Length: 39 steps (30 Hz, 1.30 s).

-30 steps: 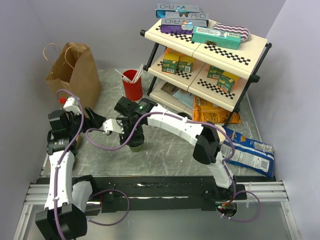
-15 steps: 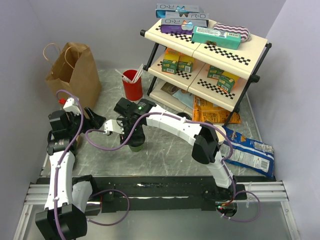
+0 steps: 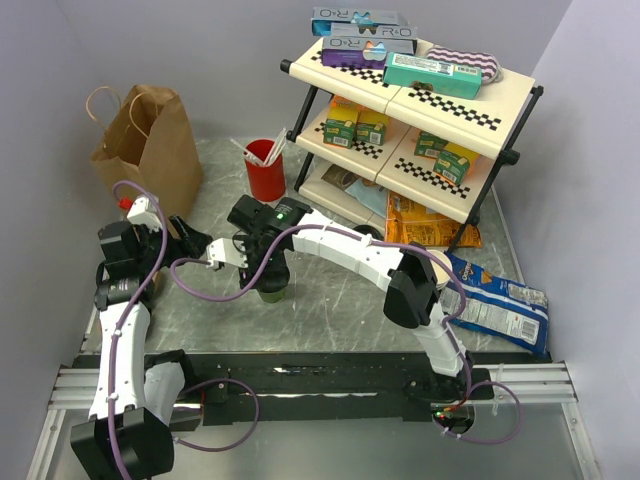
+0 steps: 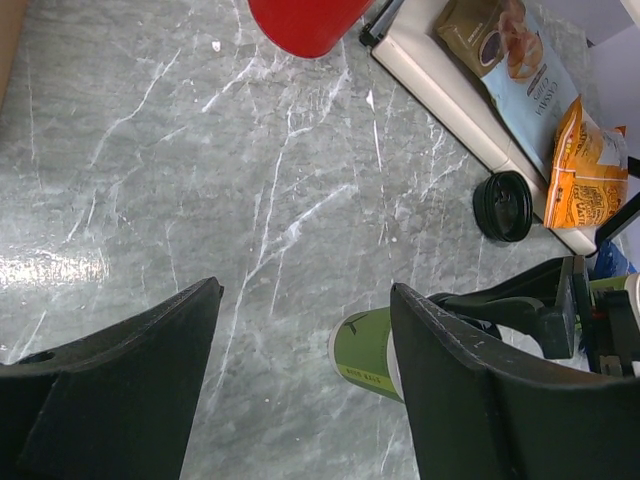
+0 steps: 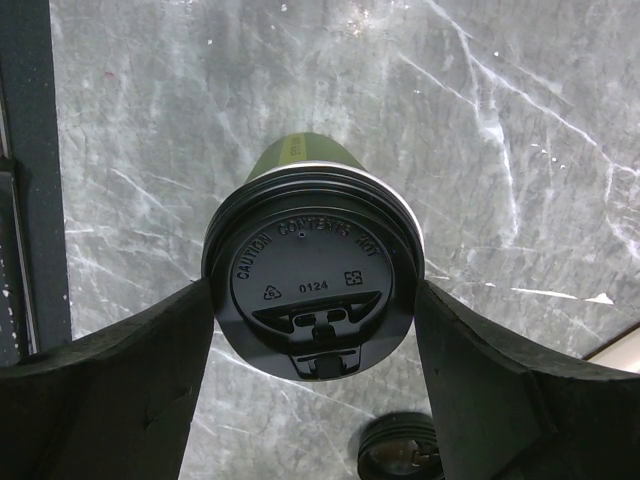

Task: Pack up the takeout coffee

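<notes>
On the grey marbled table point(image 3: 340, 300), near and left of the shelf rack point(image 3: 440, 105), stood the takeout coffee point(image 5: 312, 285), its green wall showing in the left wrist view, its embossed black lid in the right wrist view, clasped by the right gripper point(image 5: 312, 300), while the left gripper point(image 4: 305, 290) gaped empty.

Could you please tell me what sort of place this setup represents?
Probably a mock café or takeout counter staged in a robot lab: a dark green paper cup with a black plastic lid, a brown paper carry bag, and a cream tiered shelf rack stocked with boxed goods.
</notes>
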Tool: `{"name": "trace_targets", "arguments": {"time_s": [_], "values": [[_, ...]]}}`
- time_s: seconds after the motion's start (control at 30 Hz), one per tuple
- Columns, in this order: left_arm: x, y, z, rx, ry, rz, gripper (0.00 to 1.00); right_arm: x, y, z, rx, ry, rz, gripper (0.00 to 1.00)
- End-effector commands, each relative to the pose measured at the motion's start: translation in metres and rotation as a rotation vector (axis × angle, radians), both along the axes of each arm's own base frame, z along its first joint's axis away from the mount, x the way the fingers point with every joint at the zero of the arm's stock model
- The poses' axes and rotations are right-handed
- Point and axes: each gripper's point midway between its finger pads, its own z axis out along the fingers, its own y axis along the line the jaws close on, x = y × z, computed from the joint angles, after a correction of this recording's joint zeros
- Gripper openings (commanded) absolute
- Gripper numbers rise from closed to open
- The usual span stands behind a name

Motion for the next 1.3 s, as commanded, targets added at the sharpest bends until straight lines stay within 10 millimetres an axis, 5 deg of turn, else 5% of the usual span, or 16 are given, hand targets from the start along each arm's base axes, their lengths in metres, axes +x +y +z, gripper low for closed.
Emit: {"name": "trace_targets", "arguments": {"time_s": [0.0, 0.57, 0.97, 1.27], "values": [[0.002, -0.002, 0.004, -0.018, -0.02, 0.005, 0.75, 0.004, 0.011, 0.004, 0.025, -0.022, 0.0, 0.74], [0.0, -0.013, -0.008, -0.106, 0.028, -0.017, 0.77, 0.008, 0.014, -0.007, 0.023, -0.024, 0.012, 0.8], [-0.018, -0.05, -0.055, -0.355, 0.234, -0.152, 0.86, 0.008, 0.013, -0.013, 0.02, 0.008, -0.025, 0.82], [-0.029, -0.08, -0.062, -0.467, 0.263, -0.35, 0.85, 0.008, 0.015, -0.017, 0.012, 0.027, -0.043, 0.83]]}}
